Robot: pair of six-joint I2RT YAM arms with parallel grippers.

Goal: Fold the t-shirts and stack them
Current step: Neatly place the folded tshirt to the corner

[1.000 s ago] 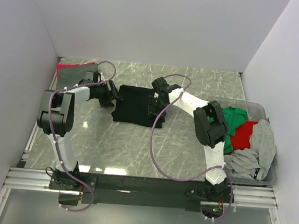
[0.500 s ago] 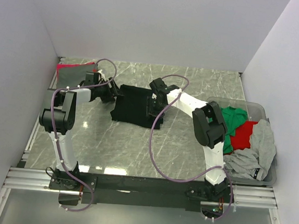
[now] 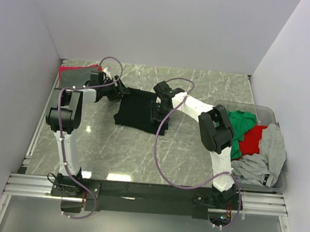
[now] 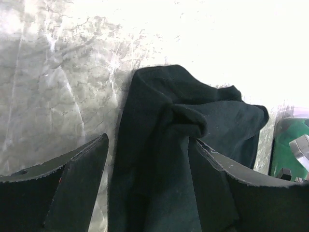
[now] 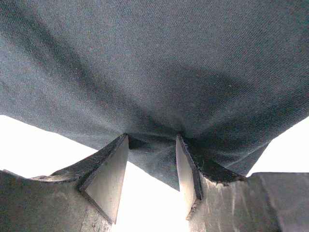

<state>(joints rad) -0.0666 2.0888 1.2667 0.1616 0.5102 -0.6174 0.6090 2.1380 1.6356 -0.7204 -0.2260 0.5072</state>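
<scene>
Currently: task partway, one shirt in work

- Folded pile, grey over red, sits on the desk at the far-left corner, the spot farthest from the bin. Judged as finished shirts, at least two; I cannot tell whether more lie under them
- Left gripper: jaws spread wide and straddling a rumpled corner of the black t-shirt on the side away from the bin. The cloth lies loose between the jaws, no pinch seen
- Black t-shirt: on the desk, left of the bin and apart from it, between pile and bin. It is bunched and partly doubled over, edges uneven. Judged mid-fold, not yet a tidy packet
- Right gripper: at the shirt's bin-side edge. Jaws are drawn in on a tuck of black cloth, and creases run to the tips. Reads as a pinch on the hem
- Bin: holds a green t-shirt, a red t-shirt and a grey t-shirt, all crumpled and unfolded

Left to do, by my estimate: finish and square the black fold, carry it to the pile, then take out, fold and stack the three in the bin. Under half done
</scene>
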